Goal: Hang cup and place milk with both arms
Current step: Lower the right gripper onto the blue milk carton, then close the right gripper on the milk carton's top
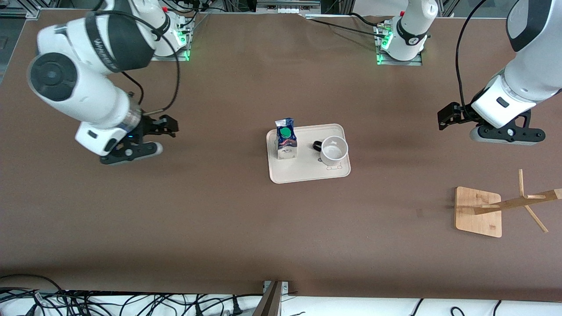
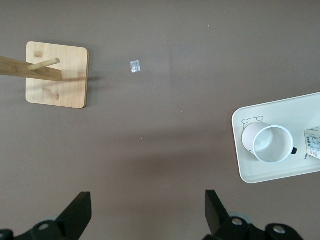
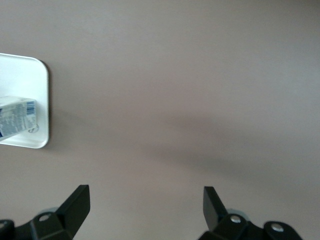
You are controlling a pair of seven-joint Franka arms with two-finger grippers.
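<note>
The cup [image 1: 334, 150] and milk [image 1: 286, 139] stand upright on the tray [image 1: 307, 175]. Your left gripper [image 2: 147, 212] and right gripper [image 3: 145, 210] hover spread over bare table; approach each squarely, minding the handle [image 1: 316, 145].

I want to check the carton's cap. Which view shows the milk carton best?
The front view: the whole milk carton stands on the tray, green cap visible. Both wrist views catch only a cropped part of it at their edges.

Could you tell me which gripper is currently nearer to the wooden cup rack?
Left. The left gripper hangs over bare table near the wooden rack; the right gripper is past the tray, toward the right arm's end.
</note>
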